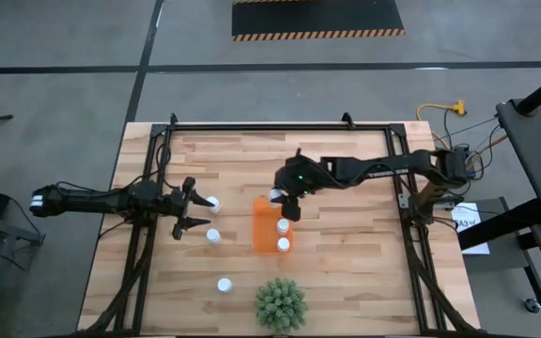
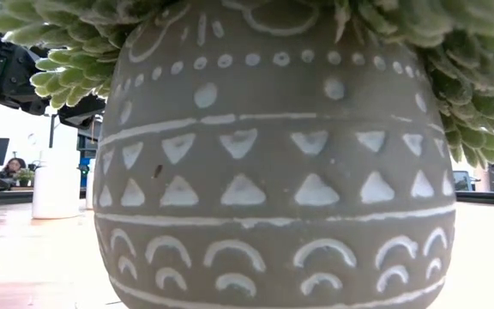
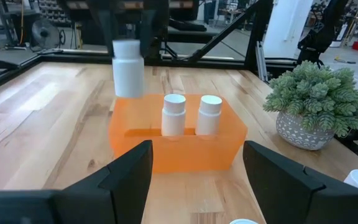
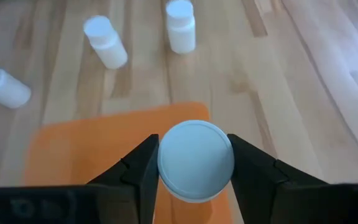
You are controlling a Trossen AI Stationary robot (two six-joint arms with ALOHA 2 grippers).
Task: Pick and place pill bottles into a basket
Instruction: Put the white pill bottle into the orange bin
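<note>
The right claw (image 4: 192, 163) pinches a pill bottle (image 4: 195, 160) by its cap, directly above the orange basket's (image 1: 264, 225) empty end. Lower it upright, clear of the two bottles (image 3: 191, 114) inside, then release. The left claw (image 1: 192, 208) waits spread, near the loose bottles (image 1: 213, 235).

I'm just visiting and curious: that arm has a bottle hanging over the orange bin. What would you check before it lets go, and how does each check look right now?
1. Right end effector shut on the held bottle: ok.
2. Bottle over the orange bin, above its far end in the high view: ok.
3. Space in the bin: two bottles stand at one end, the rest looks free: ok.
4. Held bottle upright: ok.
5. Left end effector open, away from the bin beside a table bottle: ok.
6. Plant clear of the drop spot: ok.
</note>
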